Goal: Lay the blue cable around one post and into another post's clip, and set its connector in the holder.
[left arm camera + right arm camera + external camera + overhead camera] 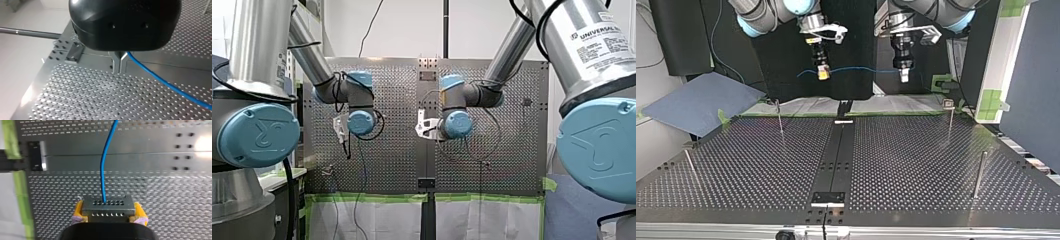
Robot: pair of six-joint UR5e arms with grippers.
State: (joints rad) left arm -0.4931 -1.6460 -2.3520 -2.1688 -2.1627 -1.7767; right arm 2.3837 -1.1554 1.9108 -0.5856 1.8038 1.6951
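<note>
The routing step has not begun, I judge: the blue cable (pixel 861 69) hangs in the air, stretched almost level between the two grippers, above the far end of the middle strip (pixel 841 155) of the perforated table (pixel 916 165). It touches no post.

My right gripper (pixel 823 74) holds the connector (pixel 107 208), a small metal block, clamped between its yellow pads (pixel 79 210); the cable leaves the block and runs away from it. My left gripper (pixel 119 65) has its metal fingers drawn narrow, and the cable comes out just beside them, so it seems pinched there.

Four thin posts stand on the table: one far (pixel 780 116) and one near (pixel 690 167) on one side of the strip, one far (pixel 950 120) and one near (pixel 979 175) on the other side. The far post on my left arm's side carries a small head, perhaps the clip; it is too small to be sure. A black block (pixel 827 197) at the strip's near end may be the holder.

The next move calls for lowering both grippers together, with the cable kept lightly taut, so it can wrap one post without slipping.

Beyond the strip's far end hang dark panels; a blue-grey board (pixel 696 102) lies to one side, and green tape (pixel 941 82) marks the other.
</note>
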